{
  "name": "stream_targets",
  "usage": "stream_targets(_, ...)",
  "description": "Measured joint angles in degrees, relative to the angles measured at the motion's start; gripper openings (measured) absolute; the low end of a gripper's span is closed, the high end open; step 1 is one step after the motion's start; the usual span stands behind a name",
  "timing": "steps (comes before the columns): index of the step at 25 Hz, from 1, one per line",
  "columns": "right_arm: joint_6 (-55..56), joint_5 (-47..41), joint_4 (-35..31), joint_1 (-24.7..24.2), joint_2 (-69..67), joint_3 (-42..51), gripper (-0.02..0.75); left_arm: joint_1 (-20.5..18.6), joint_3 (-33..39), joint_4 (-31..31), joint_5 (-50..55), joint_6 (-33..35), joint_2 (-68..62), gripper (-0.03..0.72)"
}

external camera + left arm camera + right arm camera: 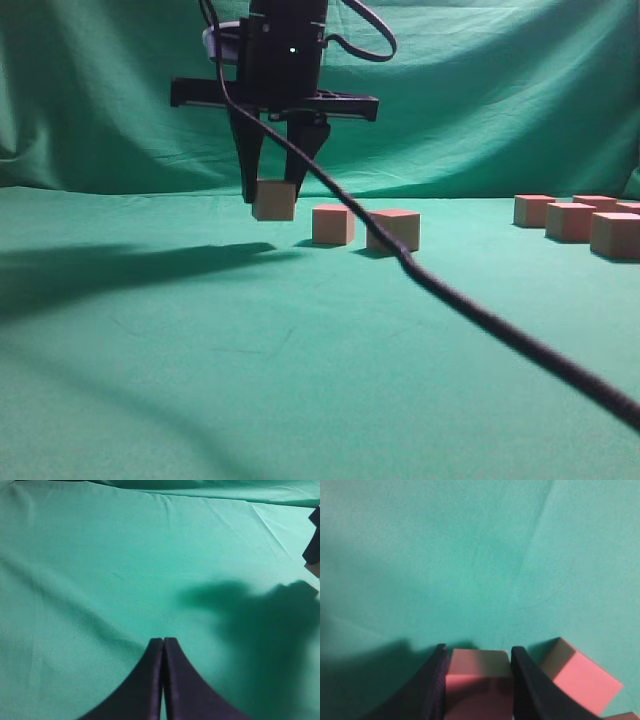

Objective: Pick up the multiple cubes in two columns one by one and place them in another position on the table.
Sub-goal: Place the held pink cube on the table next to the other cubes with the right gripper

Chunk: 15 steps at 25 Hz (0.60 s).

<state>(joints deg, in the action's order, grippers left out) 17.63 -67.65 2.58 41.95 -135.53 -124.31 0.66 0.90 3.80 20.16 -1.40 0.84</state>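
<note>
My right gripper (273, 195) hangs left of centre over the green table (200, 380), shut on one cube (274, 200). In the right wrist view that cube (479, 680) fills the gap between the black fingers (432, 685), pink top towards the camera. It seems to hang just above the cloth. Two more cubes (333, 224) (393, 229) stand in a row to its right; the nearer one (580, 677) shows beside the right finger. My left gripper (163, 640) is shut on nothing over bare cloth.
Several more cubes (571, 221) stand grouped at the far right of the table. A black cable (500, 330) slants from the right arm down across the foreground. A green cloth backdrop (480, 100) hangs behind the table.
</note>
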Motion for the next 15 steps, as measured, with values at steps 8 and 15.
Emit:
stream_targets(8, 1.41, 1.18, 0.22, 0.0, -2.43, 0.0, 0.268, 0.0, 0.0, 0.0, 0.0, 0.0, 0.0, 0.0)
stream_targets(15, 1.54, 1.57, 0.23, 0.0, -2.81, -0.13, 0.268, 0.0, 0.0, 0.0, 0.0, 0.0, 0.0, 0.0)
